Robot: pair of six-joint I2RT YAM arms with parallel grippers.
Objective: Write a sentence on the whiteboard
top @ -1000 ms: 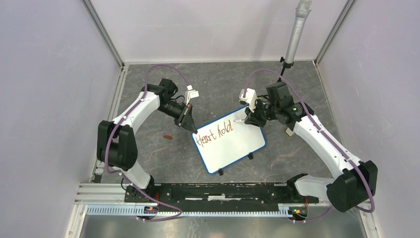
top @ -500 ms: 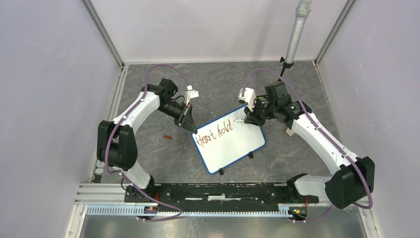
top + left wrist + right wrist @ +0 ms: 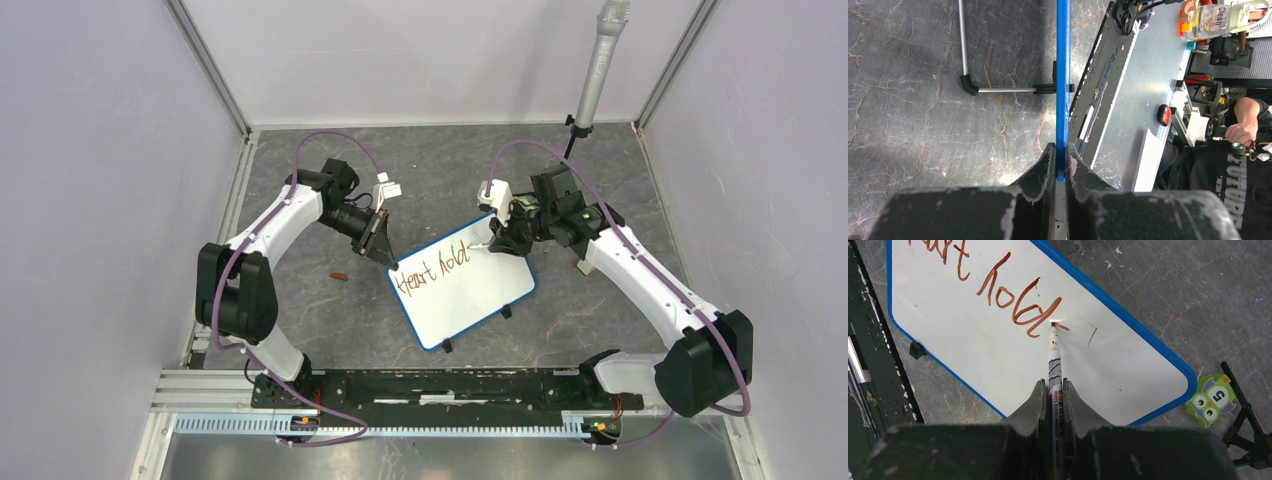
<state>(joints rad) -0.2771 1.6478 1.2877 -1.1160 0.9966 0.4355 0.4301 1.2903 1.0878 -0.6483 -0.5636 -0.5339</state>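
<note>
Right wrist view: the right gripper point(image 3: 1054, 387) is clenched on a marker point(image 3: 1053, 357). The barrel runs straight out from the jaws to a tip pressed on the board point(image 3: 973, 370). The tip sits at the tail of the "d" in "hold", where a short stroke leads off to the right. So far the sentence point(image 3: 1013, 300) reads "Heart hold", reddish-brown, on one line.

The left gripper point(image 3: 1060, 152) is closed on the board's blue edge, pinning its left corner as the top view shows it. The board sits mid-table point(image 3: 330, 320) between the two arms. Its long axis slants from near-left to far-right, and the words run along its far long side.

Bare white lies beyond the tip toward the right short edge, with a wider bare band on the side nearer the bases. The right arm, holding the marker, is the one placed to write. The coming stroke looks set to curve down toward the bases. Little room seems left on this line, so further words probably belong in the nearer band.

Against the top view a second ago, the right wrist has crept slightly left, and its elbow has followed. Board, left arm and words look unchanged.
</note>
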